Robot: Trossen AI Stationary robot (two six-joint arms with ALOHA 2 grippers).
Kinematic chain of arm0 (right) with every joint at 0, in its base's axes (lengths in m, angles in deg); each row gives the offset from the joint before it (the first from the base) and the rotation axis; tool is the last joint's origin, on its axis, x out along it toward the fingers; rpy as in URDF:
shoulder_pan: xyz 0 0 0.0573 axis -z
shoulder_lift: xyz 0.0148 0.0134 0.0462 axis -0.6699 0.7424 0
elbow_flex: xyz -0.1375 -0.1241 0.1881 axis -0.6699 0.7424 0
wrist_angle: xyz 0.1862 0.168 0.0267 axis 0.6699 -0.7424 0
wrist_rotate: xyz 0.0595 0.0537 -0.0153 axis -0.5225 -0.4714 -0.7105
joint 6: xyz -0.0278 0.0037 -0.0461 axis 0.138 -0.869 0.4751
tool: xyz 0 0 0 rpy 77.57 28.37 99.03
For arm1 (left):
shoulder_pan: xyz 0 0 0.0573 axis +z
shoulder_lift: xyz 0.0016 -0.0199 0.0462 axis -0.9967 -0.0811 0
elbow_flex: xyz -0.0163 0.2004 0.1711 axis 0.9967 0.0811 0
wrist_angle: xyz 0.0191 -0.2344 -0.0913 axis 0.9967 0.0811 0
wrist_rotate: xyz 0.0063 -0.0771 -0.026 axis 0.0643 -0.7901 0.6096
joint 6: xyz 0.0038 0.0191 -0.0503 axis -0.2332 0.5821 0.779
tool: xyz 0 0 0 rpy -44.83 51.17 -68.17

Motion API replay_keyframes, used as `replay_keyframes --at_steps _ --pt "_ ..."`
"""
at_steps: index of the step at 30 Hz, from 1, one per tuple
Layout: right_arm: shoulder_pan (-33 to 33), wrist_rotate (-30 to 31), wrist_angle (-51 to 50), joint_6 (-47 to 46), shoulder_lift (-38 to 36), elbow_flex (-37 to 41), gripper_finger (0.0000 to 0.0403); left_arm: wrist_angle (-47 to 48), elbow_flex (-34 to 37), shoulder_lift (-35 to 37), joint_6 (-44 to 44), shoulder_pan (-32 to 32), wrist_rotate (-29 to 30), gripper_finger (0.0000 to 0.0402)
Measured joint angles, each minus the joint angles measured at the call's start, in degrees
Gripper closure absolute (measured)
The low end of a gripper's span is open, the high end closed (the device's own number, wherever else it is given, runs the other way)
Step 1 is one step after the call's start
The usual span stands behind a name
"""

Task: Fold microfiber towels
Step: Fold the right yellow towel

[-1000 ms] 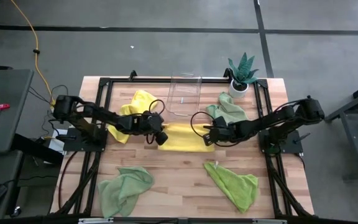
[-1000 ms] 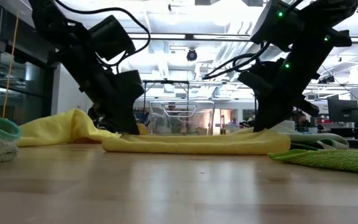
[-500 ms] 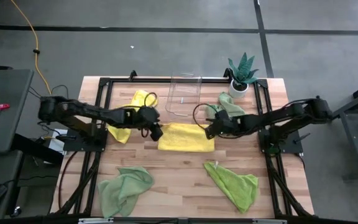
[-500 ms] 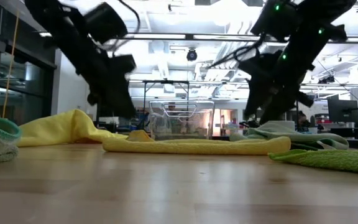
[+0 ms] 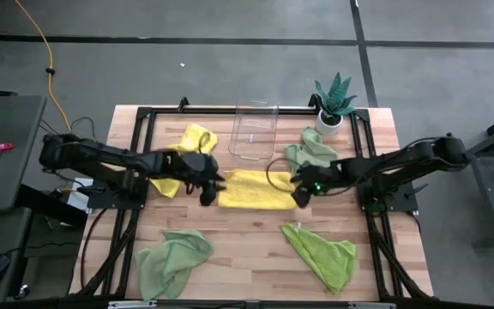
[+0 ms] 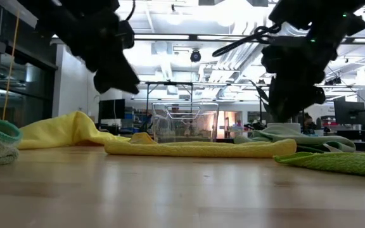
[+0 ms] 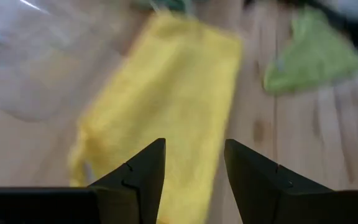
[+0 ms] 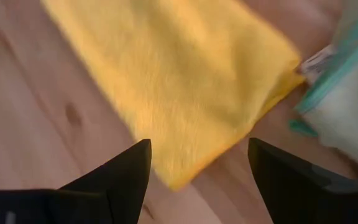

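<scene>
A bright yellow towel lies folded flat in a rectangle at the table's middle, also seen in the low view. My left gripper hovers open just off its left end, above the table. My right gripper hovers open off its right end. In both wrist views the towel lies below the open fingers, with nothing between them. A second yellow towel, two pale green towels and a lime green towel lie crumpled on the table.
A clear plastic bin stands just beyond the folded towel's far edge, and a spiky potted plant stands at the far right corner. Black frame rails run along the table's sides. Bare wood shows between the pale green and lime green towels at the near edge.
Both grippers have let go of the yellow towel's ends and risen clear of it, the left one tipping less steeply down. The towel stays folded flat where it was laid.
</scene>
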Motion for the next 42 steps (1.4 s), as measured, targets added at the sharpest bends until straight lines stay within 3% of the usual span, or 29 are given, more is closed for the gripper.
replay_keyframes --at_steps 8,11,15,20,24,32,42 --pt "-4.82 -0.71 7.51 16.29 2.98 1.42 0.0143 -1.38 -0.06 -11.48 -17.13 -10.79 3.33 0.0245" --pt "-5.65 0.15 9.63 23.72 4.50 1.40 0.0144 -2.82 -0.02 -15.35 -20.57 -13.25 6.22 0.0245" --pt "-5.82 3.54 10.35 25.94 6.33 1.25 0.0144 -3.07 -0.01 -18.40 -20.78 -15.25 11.82 0.0245" --pt "-5.82 5.25 10.28 26.51 6.87 1.23 0.0143 -2.89 -0.02 -18.65 -19.47 -16.45 17.94 0.0245" --pt "-5.94 3.08 10.58 30.40 6.87 1.23 0.0144 -2.78 -0.64 -18.63 -21.49 -17.26 21.43 0.0245" --pt "-8.44 -0.91 10.50 40.69 7.13 1.20 0.0144 -2.86 -2.64 -18.58 -27.04 -17.65 23.92 0.0245" --pt "-10.63 3.96 13.02 41.69 14.32 1.18 0.0149 0.68 -2.51 -18.57 -28.83 -17.43 25.29 0.0245"
